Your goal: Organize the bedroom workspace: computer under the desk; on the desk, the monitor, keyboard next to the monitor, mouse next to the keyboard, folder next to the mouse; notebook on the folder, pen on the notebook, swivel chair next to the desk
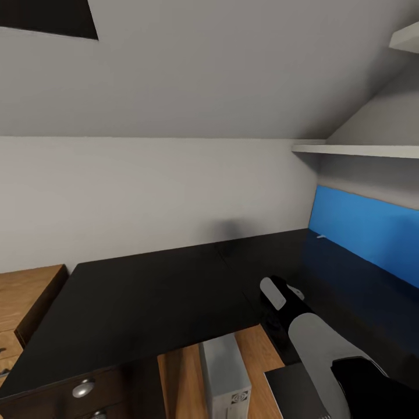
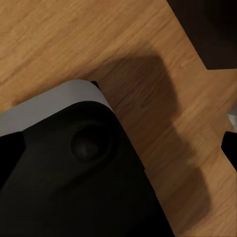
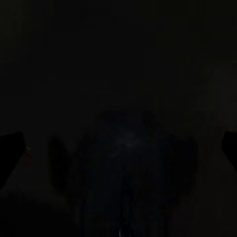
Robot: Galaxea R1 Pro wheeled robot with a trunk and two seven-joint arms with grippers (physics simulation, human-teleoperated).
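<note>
The desk [image 1: 145,291] spans the corner, computer [image 1: 224,378] beneath; jaws' state cannot be told.

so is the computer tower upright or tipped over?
Upright. In the head view the computer stands on the wood floor at the desk's front edge, narrow top face up, small fan grille on the face toward the camera.

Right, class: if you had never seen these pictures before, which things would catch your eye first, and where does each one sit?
The glossy black desk spreads across the middle of the head view, with its bright blue back panel along the right side. The pale grey computer stands on the wood floor at the desk's near edge. The robot's grey and black right arm reaches over the desk's right part.
</note>
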